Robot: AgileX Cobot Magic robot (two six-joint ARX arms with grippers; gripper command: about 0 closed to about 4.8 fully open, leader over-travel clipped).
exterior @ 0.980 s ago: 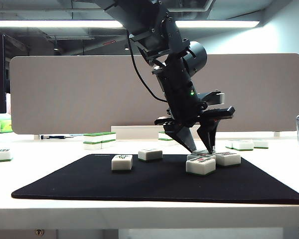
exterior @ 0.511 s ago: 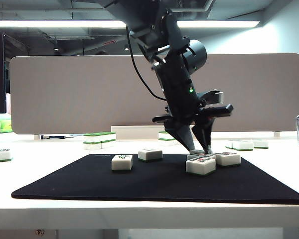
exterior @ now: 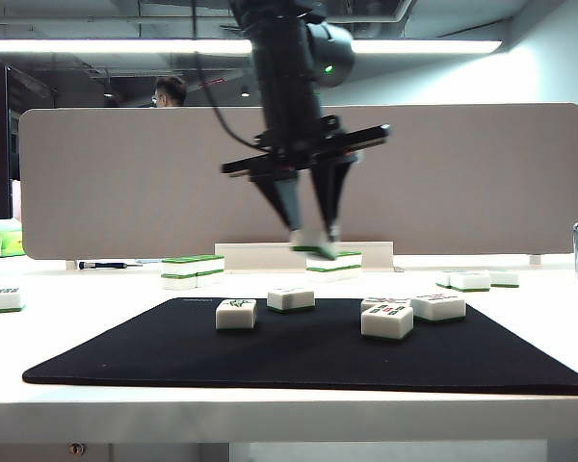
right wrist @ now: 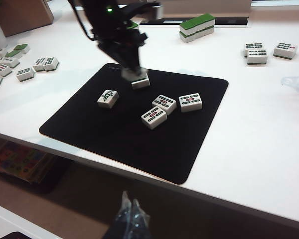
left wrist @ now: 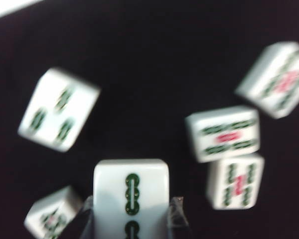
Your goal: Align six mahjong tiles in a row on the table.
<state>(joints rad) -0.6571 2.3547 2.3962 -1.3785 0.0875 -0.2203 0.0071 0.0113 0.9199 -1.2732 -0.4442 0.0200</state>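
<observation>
My left gripper [exterior: 313, 236] hangs above the black mat [exterior: 173, 356], shut on one white mahjong tile [exterior: 315, 243]. In the left wrist view that tile [left wrist: 131, 191] sits face up between the two fingers [left wrist: 175, 214]. Five more mahjong tiles lie loose on the mat: two on the left [exterior: 236, 313] [exterior: 291, 298] and three bunched on the right [right wrist: 164, 104] [right wrist: 153, 117] [right wrist: 190, 102]. My right gripper [right wrist: 131, 206] is shut and empty, raised in front of the table [right wrist: 259, 149], well away from the tiles.
Other tiles lie on the white table off the mat: green-topped stacks [exterior: 193, 269] at the back left, a few [exterior: 477, 280] at the back right, more [right wrist: 20, 69] at the far left. A grey divider panel [exterior: 125, 183] closes the back.
My left gripper closed on a tile in the right-hand bunch, lifted it off the mat and carried it up and to the left. The right arm has not moved.
</observation>
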